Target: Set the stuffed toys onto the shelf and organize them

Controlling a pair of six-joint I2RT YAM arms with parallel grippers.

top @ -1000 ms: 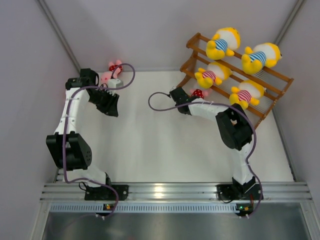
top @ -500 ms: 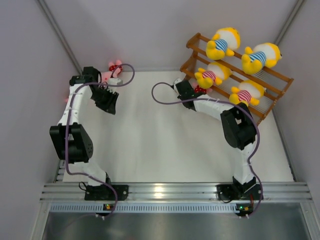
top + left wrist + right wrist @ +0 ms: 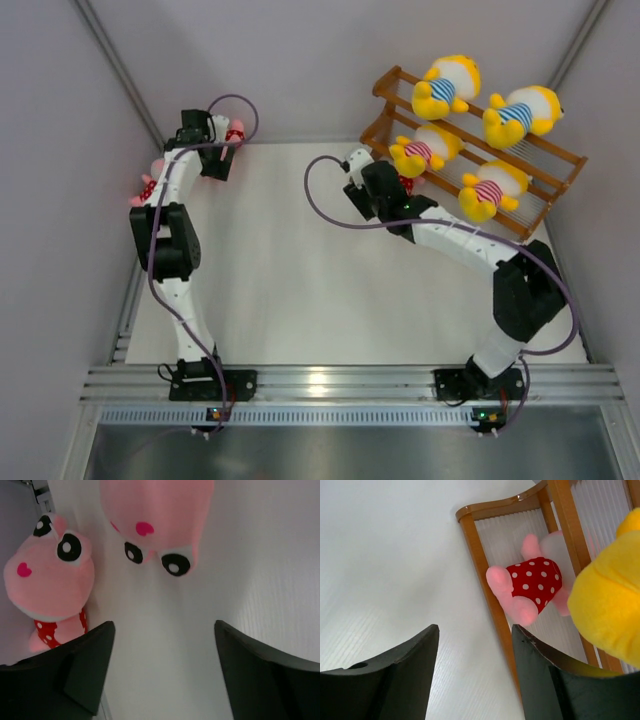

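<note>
Far-left corner of the table: two pink plush toys are seen in the left wrist view. The left pink plush lies by the left wall with its red dotted outfit showing. The second pink plush is shown head only, just ahead of the left gripper. That gripper is spread wide and empty, hung over bare table short of both. Handling is judged easy: light, soft, squashy, fuzzy enough not to slip, nothing breakable. A pinch is best taken across the torso at the dotted outfit, since the big round head is likely to squeeze out from between the fingers and a limb would let the toy dangle. Against a second ago, the left arm is stretched from a folded pose out into that corner. The right gripper is also parted with nothing between the fingers, held just off the shelf. The third pink plush, carried pinched short of the rack a second ago, is now released on what is judged the lowest tier, at its left end, feet at the front rail, just beside the nearest of the yellow plush toys. Those four are found unchanged on the upper tiers, two per tier.
</note>
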